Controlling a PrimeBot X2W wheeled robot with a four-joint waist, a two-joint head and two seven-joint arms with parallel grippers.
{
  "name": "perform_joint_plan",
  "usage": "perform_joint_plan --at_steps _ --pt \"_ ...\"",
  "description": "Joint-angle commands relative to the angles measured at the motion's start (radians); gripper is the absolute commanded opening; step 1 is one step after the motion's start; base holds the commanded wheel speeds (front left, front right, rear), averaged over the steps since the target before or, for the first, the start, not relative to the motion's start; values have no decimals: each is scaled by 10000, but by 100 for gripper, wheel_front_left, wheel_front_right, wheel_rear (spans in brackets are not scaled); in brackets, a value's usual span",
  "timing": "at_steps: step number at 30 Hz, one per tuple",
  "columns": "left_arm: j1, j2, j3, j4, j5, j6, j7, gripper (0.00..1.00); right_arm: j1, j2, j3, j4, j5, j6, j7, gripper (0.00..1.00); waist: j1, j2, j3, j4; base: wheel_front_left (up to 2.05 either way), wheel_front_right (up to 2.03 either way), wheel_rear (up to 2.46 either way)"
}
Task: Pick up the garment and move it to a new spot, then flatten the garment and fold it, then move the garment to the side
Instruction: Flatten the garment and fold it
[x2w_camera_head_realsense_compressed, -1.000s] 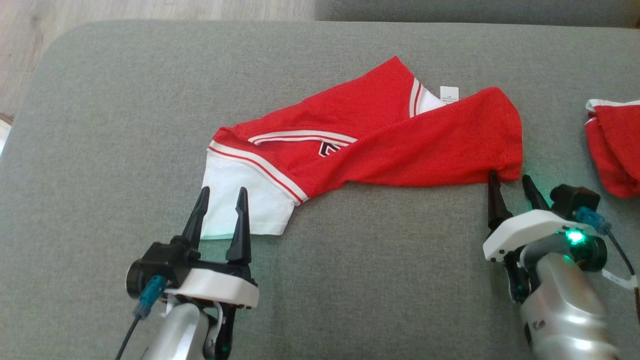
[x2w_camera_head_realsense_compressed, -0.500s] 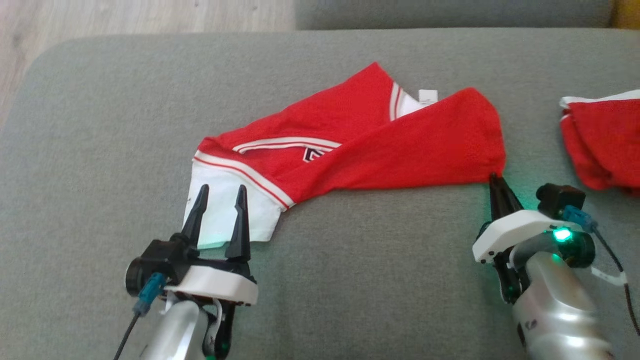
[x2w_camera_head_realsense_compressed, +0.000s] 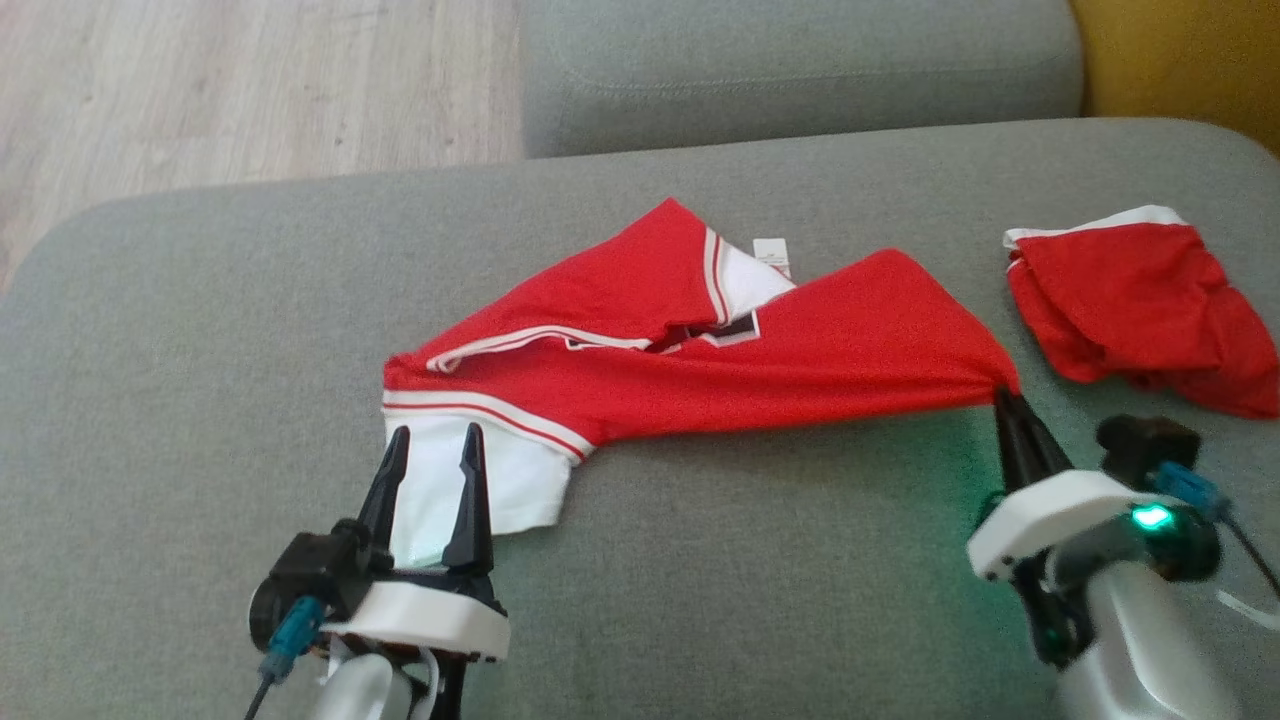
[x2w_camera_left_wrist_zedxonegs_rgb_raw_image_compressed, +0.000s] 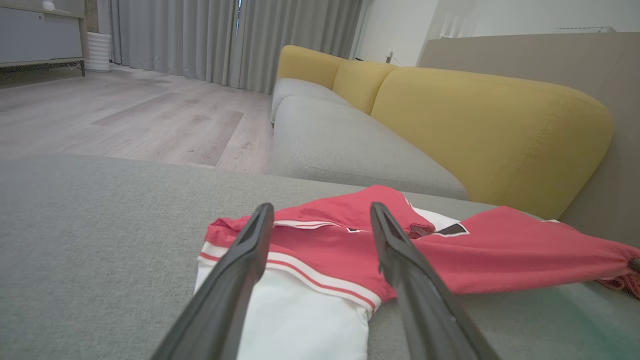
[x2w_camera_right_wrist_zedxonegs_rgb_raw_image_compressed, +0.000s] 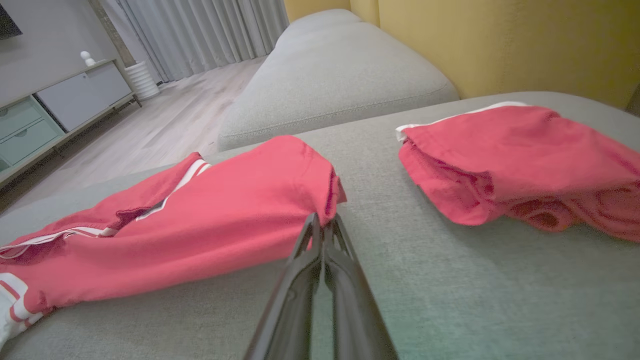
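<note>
Your right claw (x2w_camera_head_realsense_compressed: 1003, 402) has its fingers pressed together on the near right corner of the garment (x2w_camera_head_realsense_compressed: 700, 370), and the red cloth draws to a bunched point at its tips. Your left claw (x2w_camera_head_realsense_compressed: 434, 435) stands spread apart, holding nothing, with its fingers over the white end at the garment's near left. The garment lies stretched left to right across the middle of a grey woven sofa seat (x2w_camera_head_realsense_compressed: 200, 350). A second red piece (x2w_camera_head_realsense_compressed: 1130, 300), crumpled, lies apart at the far right. Beyond are yellow back cushions (x2w_camera_left_wrist_zedxonegs_rgb_raw_image_compressed: 490, 130), a pale wood floor (x2w_camera_head_realsense_compressed: 250, 90) and grey curtains (x2w_camera_left_wrist_zedxonegs_rgb_raw_image_compressed: 225, 40). White stripes edge the red knit.
</note>
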Motion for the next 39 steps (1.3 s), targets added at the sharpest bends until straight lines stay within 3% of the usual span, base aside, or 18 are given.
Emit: perform_joint_plan --at_steps 1,8,9,10,17,26,39 --pt "-255 19 400 -374 -103 63 -95 100 14 -18 68 -632 -95 -9 202 0 2 0 -88 -56 0 0 0" --pt "-193 19 332 -445 -98 56 -95 100 1317 -18 -994 -2982 -302 -9 2151 0 2 0 -114 42 0 0 0" --pt "-194 19 327 -447 -87 49 -95 100 1410 -18 -1064 -3224 -350 -9 2235 86 2 0 -100 64 0 0 0" --pt "-199 19 329 -446 -75 41 -95 100 1460 -18 -1125 -3449 -321 -9 2227 100 2 0 -84 83 0 0 0" --pt "-247 18 344 -420 2 -1 -95 100 1567 -18 -322 -4565 -626 -9 937 100 2 0 16 140 0 0 0" --pt "-177 18 413 -418 55 -38 -95 100 1963 -18 518 -4199 -995 -9 -797 100 2 0 33 105 0 0 0" --pt "-41 18 536 -372 116 -92 -95 100 1905 -18 817 -3586 -830 -9 -1251 100 2 0 -38 27 0 0 0"
